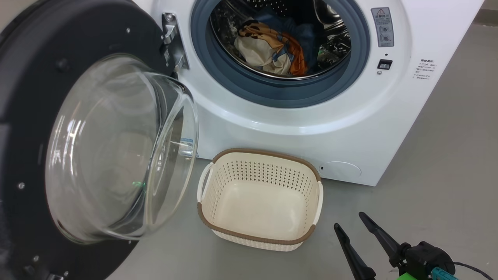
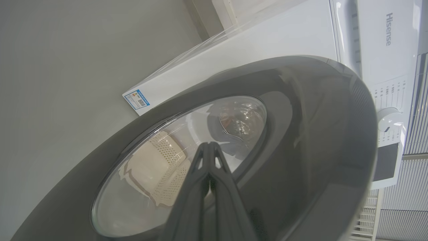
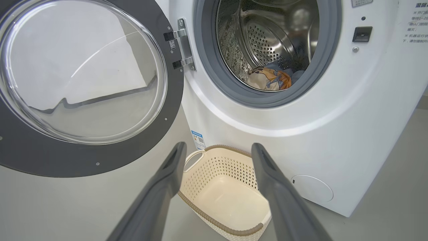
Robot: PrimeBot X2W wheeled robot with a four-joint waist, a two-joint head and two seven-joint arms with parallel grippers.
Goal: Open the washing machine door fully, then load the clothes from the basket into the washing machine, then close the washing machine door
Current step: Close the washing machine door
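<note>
I have the washing machine (image 1: 311, 128) straight ahead, mouth uncovered, with open floor (image 1: 447, 155) to its right. The washing machine door (image 1: 23, 116) stands swung wide on my left, its glass bowl bulging toward the basket (image 1: 257, 238), which sits on the floor just before the machine. The clothes (image 1: 268, 50) lie in the drum. My right gripper (image 1: 349, 219) hangs with fingers apart beside the basket. My left gripper (image 2: 209, 145), fingers together, is at the door's outer face.

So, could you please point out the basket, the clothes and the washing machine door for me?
basket (image 1: 260, 173), head view, on its perforated far wall.
clothes (image 1: 268, 48), head view, on the cream and orange piece.
washing machine door (image 1: 116, 147), head view, on its clear glass window.
</note>
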